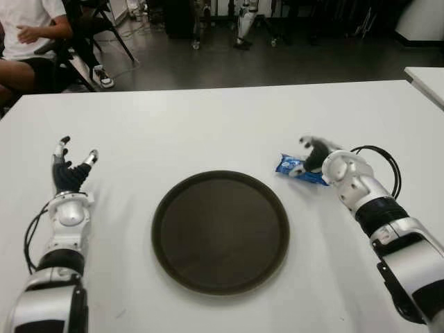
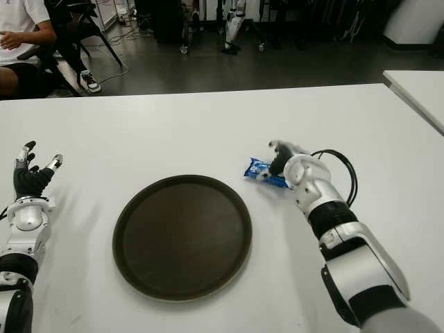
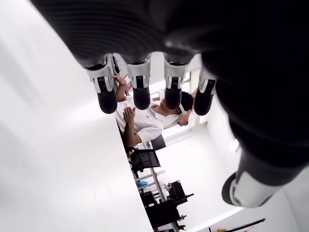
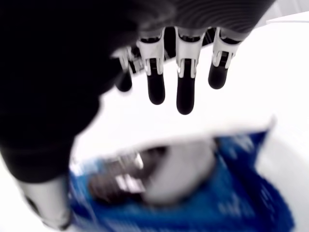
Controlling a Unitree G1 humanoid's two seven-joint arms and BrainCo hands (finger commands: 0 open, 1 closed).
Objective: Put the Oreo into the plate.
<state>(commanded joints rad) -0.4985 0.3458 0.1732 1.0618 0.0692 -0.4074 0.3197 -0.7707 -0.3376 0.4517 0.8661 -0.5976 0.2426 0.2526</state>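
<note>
Right now the right hand is over the blue Oreo packet, which lies flat on the white table just beside the right edge of the round dark plate, apart from its rim. From the head cameras the hand covers the packet's near end, with the palm above it and the fingers reaching past it. In the right wrist view the fingers hang straight and spread above the packet, not curled round it, so the hand looks open and holds nothing; that view is blurred close up, so I cannot tell whether the palm or thumb actually touches the wrapper. The packet fills the lower part of that view, blue with a pale patch and some dark print.

The plate sits in the middle of the table, nearer the robot, and nothing lies in it. The Oreo is not yet in it.

The left hand shows on the left, well apart from the plate, with its fingers pointing up and away from the robot. Its own wrist view shows the four fingers straight and relaxed with nothing between them.

Beyond the far edge of the table, at the upper left, a person in a white shirt sits on a chair over a dark floor. A second white table edges in at the far right.
</note>
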